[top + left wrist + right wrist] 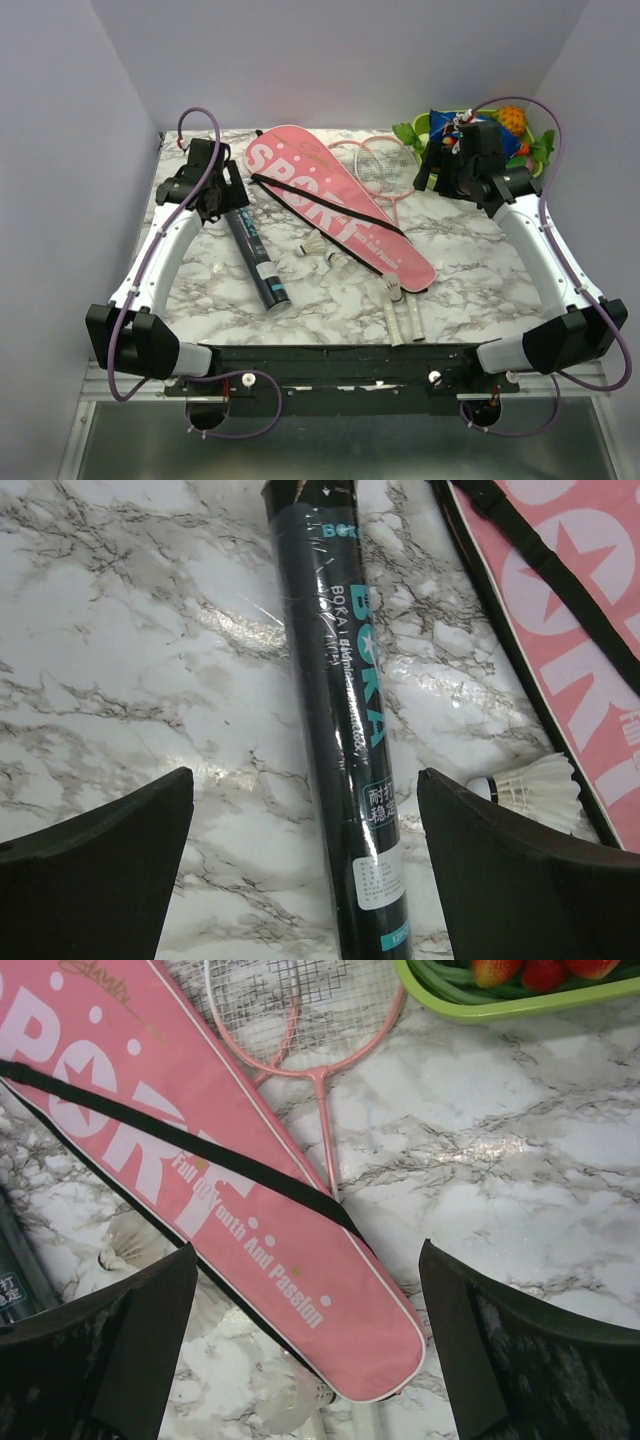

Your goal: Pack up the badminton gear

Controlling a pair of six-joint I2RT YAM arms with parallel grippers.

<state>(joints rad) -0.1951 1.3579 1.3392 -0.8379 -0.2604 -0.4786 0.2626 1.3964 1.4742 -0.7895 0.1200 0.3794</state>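
The long pink racket bag (pixel 335 205) lies diagonally across the marble table, with two pink racket heads (pixel 385 165) showing behind it and white handles (pixel 405 318) sticking out at its near end. Small white shuttlecocks (pixel 313 247) lie along its near side. The dark tube (pixel 257 255) lies to the left. My left gripper (pixel 226 198) hovers open above the tube (pixel 340 730), its fingers either side without touching. My right gripper (pixel 448 172) hangs open over bare marble just right of the racket heads (pixel 300 1010), with nothing between its fingers.
A green tray (pixel 538 150) of fruit and snacks stands at the back right corner, just behind the right gripper. Grey walls close in the table on three sides. A shuttlecock (pixel 535 785) lies between the tube and the bag edge.
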